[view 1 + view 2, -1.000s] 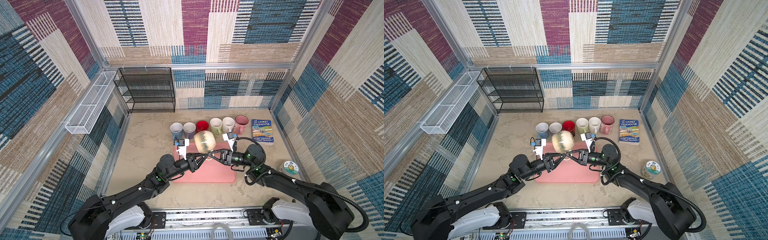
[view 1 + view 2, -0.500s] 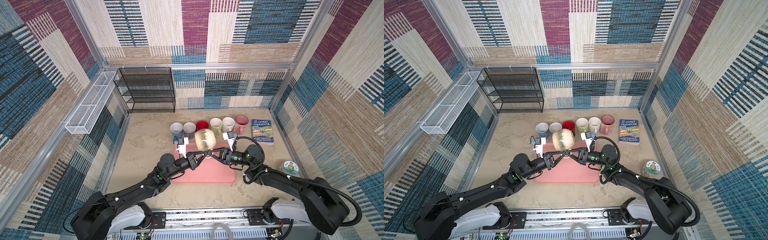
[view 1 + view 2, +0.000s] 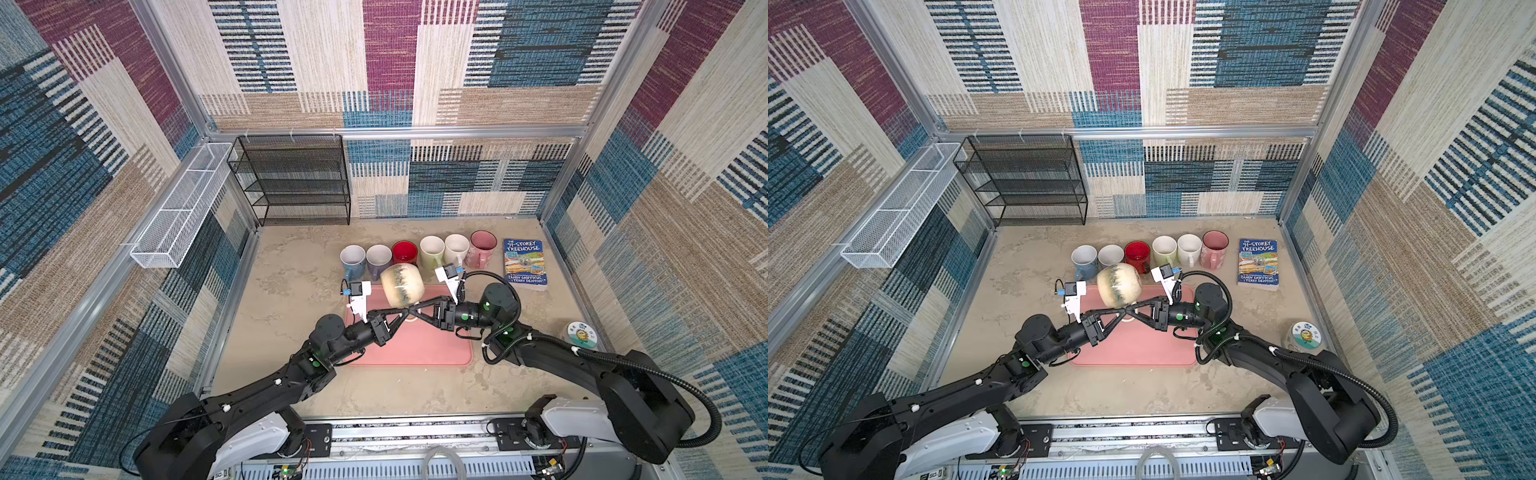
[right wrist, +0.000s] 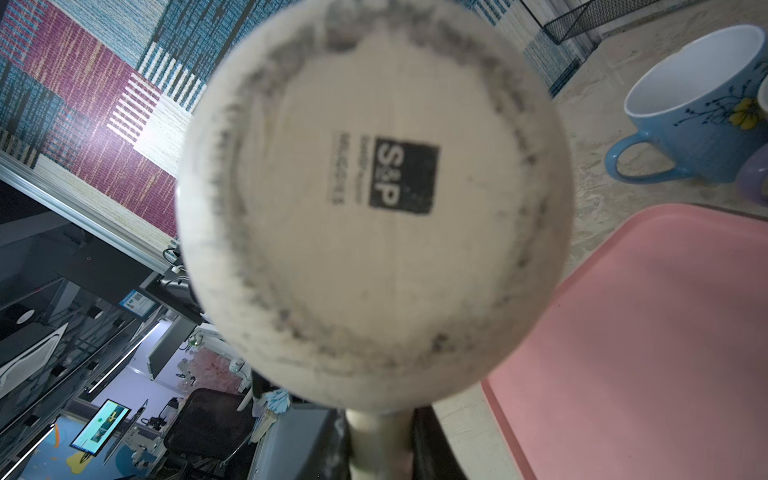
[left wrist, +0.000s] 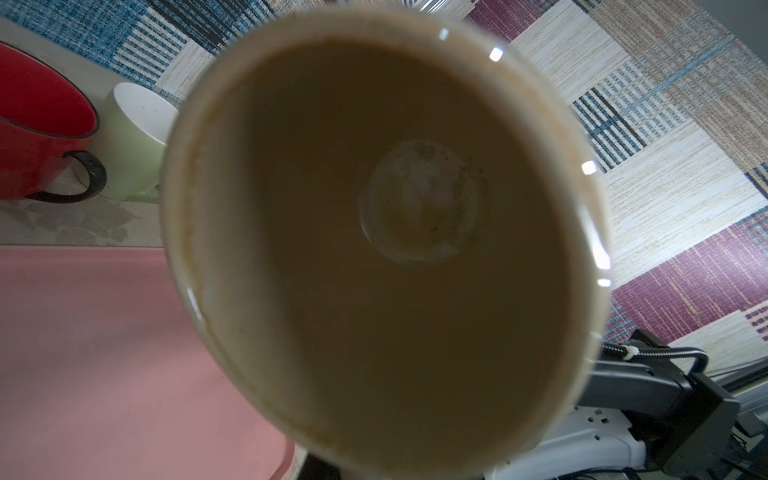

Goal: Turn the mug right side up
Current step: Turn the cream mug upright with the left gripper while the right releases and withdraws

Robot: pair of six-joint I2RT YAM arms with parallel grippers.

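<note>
Wrist views, mug (image 5: pixel 386 232) hides left end effector (image 3: pixel 405 311) grip, right end effector (image 3: pixel 414 309) clamps handle (image 4: pixel 379 440).

mug (image 3: pixel 401 286) over tray (image 3: pixel 415 351), mug row (image 3: pixel 432 250) behind, book (image 3: pixel 524 262) right

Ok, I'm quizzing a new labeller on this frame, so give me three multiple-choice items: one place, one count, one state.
1. Where does the book lie? A) far left B) just right of the pink mug C) front centre
2. How many mugs stand in the back row? A) six B) four C) eight
3. How is the cream mug turned? A) upright B) upside down C) on its side
1 B: it lies beside that mug. 2 A: blue mug through pink mug makes six. 3 C: the right wrist view faces its base, the left its mouth.
</note>
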